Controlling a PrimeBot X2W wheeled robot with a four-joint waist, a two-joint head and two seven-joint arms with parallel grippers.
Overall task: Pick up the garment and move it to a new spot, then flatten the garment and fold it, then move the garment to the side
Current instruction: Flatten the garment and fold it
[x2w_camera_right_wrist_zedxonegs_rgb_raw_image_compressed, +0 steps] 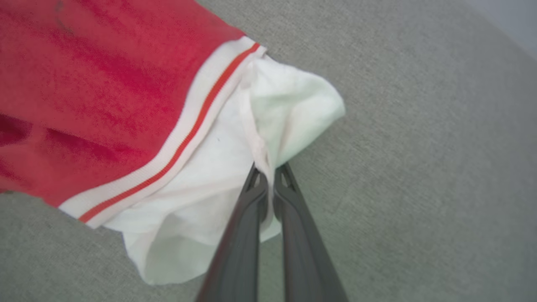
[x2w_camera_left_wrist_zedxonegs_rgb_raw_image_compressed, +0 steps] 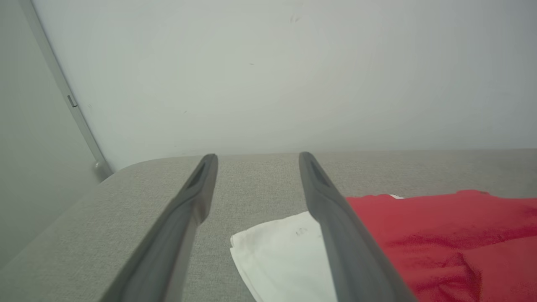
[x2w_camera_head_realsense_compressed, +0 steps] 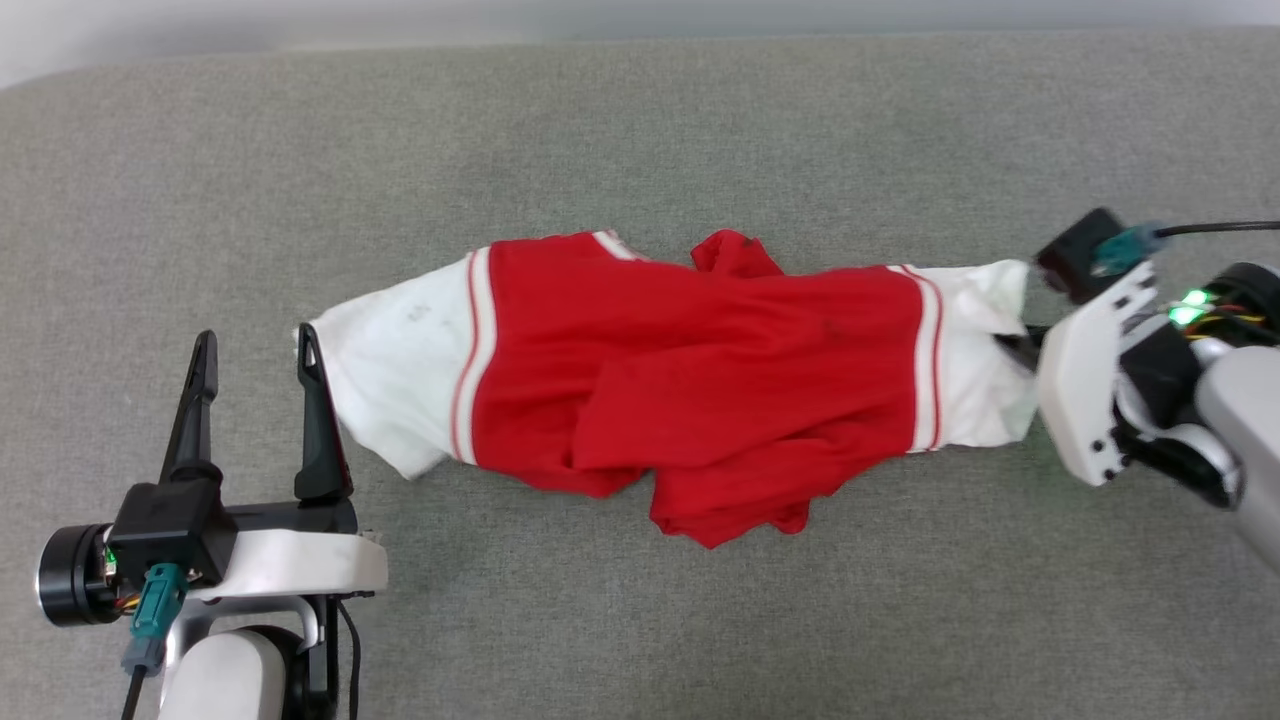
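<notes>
Showing the garment (x2w_camera_head_realsense_compressed: 700, 400) stretched along a 9-to-3 o'clock axis at the middle of the desk (x2w_camera_head_realsense_compressed: 640, 150), with the red body bunched and creased at the centre and a white sleeve at each end. Only faint, small letter-like marks visible on the upturned face.

Pinching the 3 o'clock sleeve (x2w_camera_right_wrist_zedxonegs_rgb_raw_image_compressed: 209, 201): right hand (x2w_camera_right_wrist_zedxonegs_rgb_raw_image_compressed: 268, 172) pressed together on a fold of the white hem, fingers pointing toward 9 o'clock along the cloth.

Standing at 8 o'clock of the garment: left hand (x2w_camera_head_realsense_compressed: 257, 340) spread and holding nothing, fingers pointing to 12 o'clock. Flanked at its own 3 o'clock by the tip of the 9 o'clock sleeve (x2w_camera_head_realsense_compressed: 395, 380), well below the inner finger and not touching it.

Judged as the flattening step, with the 3 o'clock end held and the 9 o'clock end free. Likely calling next for a short shift of the left hand, the nearer of the two, down toward 3 o'clock and a closing on that sleeve. Then probably a pull outward along the long axis.

Resting on grey woven cloth, matte and probably high in friction, so apt to re-bunch the red body under dragging. Backed at 12 o'clock by a plain pale wall (x2w_camera_left_wrist_zedxonegs_rgb_raw_image_compressed: 268, 63), with a rounded desk corner toward 9 o'clock in the left wrist view.
</notes>
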